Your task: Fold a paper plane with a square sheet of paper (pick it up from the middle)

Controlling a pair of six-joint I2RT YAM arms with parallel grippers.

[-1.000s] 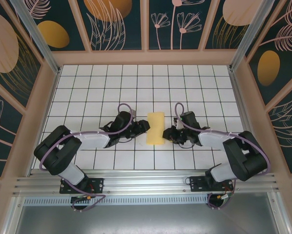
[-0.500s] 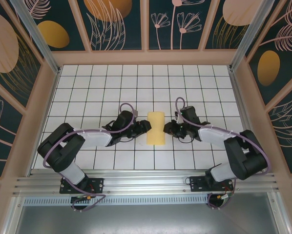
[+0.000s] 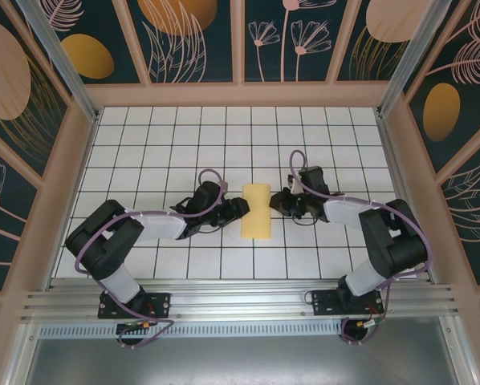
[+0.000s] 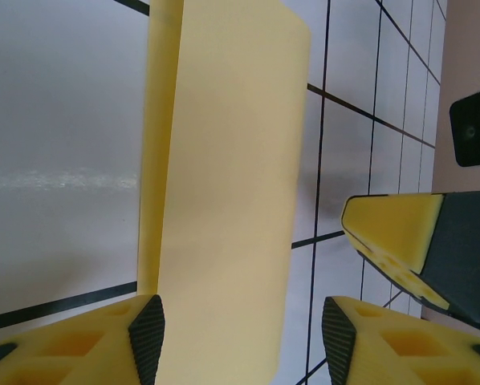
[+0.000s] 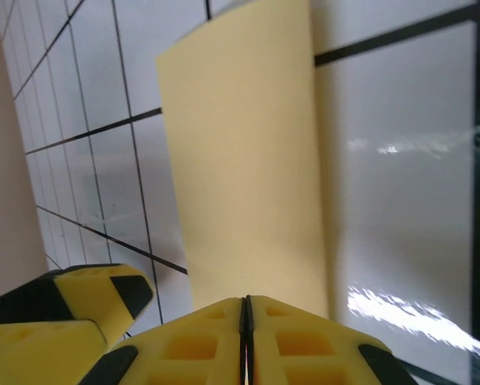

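Your left end effector (image 4: 242, 341) has its jaws apart, straddling one long side of the square sheet of paper (image 3: 256, 211). The sheet lies folded double at mid-bench (image 3: 184, 136). Your right end effector (image 5: 246, 309) is closed together at the opposite side. This is probably the first centre fold. Next, press the crease flat along its length.

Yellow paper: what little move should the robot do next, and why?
Probably press the shut right end effector down along the folded paper to flatten it: the top layer looks puffed up, and the left end effector is open opposite.
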